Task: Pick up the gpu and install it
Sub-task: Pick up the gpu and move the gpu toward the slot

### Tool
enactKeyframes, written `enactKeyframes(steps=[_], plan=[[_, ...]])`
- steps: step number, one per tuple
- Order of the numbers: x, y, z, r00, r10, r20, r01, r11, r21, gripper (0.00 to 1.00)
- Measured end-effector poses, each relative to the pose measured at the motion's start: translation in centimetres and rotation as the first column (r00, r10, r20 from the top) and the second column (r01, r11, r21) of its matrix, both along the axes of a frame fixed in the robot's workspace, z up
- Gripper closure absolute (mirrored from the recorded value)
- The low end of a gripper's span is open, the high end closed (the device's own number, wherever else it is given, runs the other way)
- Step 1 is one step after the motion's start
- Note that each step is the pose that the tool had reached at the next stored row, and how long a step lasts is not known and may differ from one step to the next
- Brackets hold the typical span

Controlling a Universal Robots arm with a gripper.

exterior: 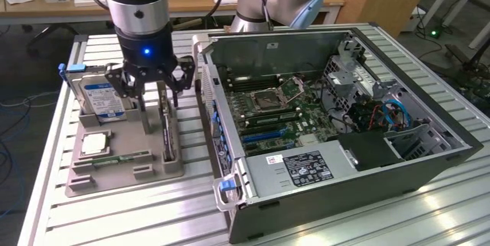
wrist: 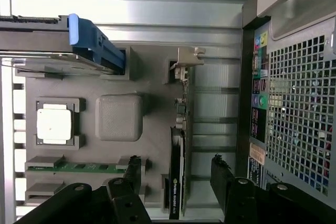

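The gpu stands on its long edge in a slot of the grey holder tray, on the side nearest the computer case. In the wrist view the gpu appears edge-on as a thin dark card, with its pale metal bracket at the far end. My gripper hangs just above the card's back end. It is open, and its two black fingers stand one on each side of the card without touching it. The gripper holds nothing.
The same tray holds a silver hard drive with a blue label, a CPU and a green memory stick. The open computer case lies to the exterior view's right, its motherboard exposed. Its rear panel stands close beside the gpu.
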State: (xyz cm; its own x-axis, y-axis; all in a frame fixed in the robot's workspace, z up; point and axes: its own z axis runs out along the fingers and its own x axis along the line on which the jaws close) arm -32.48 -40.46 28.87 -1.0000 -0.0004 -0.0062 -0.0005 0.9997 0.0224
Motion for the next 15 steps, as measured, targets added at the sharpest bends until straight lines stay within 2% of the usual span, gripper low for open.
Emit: enactKeyframes(steps=[6,11,15], plan=[[0.00,-0.05,-0.64,1.0000,0.002,0.0001,-0.002,1.0000,-0.0004,0.35],[0.00,-0.36,-0.83,0.9999,0.017,0.0009,-0.017,0.9999,-0.0005,0.35],[-0.01,-0.49,-1.12,0.9997,0.020,0.0098,-0.020,0.9998,-0.0014,0.35]])
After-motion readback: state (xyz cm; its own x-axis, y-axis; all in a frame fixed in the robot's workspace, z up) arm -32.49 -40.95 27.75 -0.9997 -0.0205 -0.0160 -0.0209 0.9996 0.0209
